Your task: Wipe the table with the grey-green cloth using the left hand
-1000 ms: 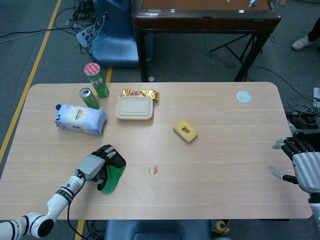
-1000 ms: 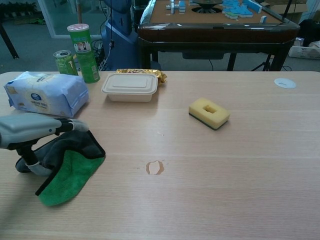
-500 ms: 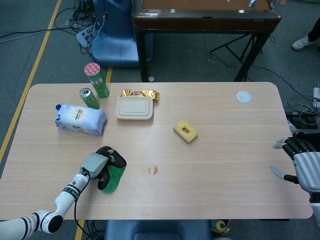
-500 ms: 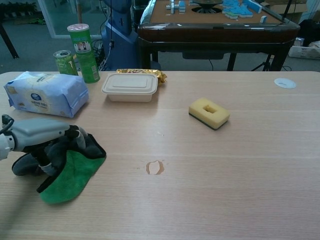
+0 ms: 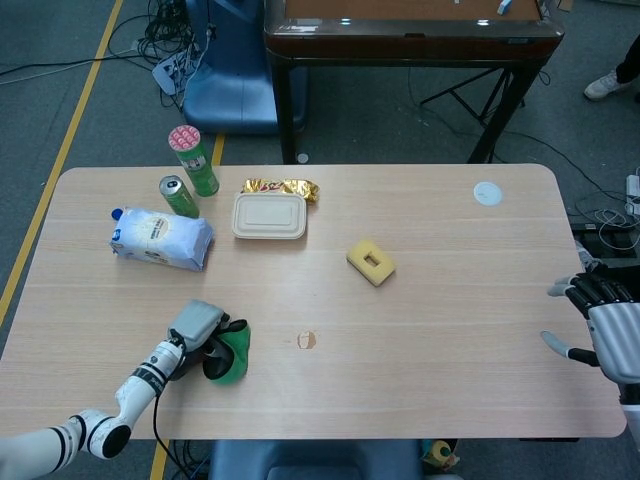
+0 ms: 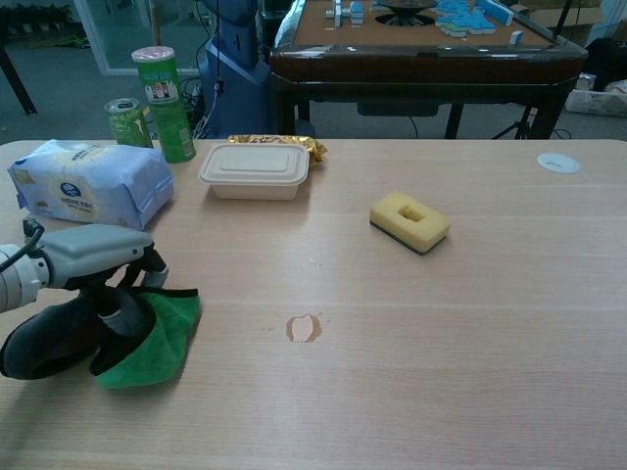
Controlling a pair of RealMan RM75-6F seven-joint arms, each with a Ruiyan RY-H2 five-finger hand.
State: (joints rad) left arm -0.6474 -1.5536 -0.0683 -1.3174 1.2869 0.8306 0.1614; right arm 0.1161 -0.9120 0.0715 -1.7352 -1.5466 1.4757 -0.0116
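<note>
Near the table's (image 5: 420, 330) left edge, the grey-green cloth (image 6: 157, 338) is being grasped by the left hand (image 6: 93, 294). Most of the surface is judged unwiped; the right hand (image 5: 600, 325) is being held released.

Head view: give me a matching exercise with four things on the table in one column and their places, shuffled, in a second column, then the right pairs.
Things:
1. cloth
2. sponge
3. food box
4. white disc

Places:
A. far right part of the table
B. just in front of the gold wrapper
C. under the left hand
D. alone near the table's middle

Pairs: 1-C, 2-D, 3-B, 4-A
</note>
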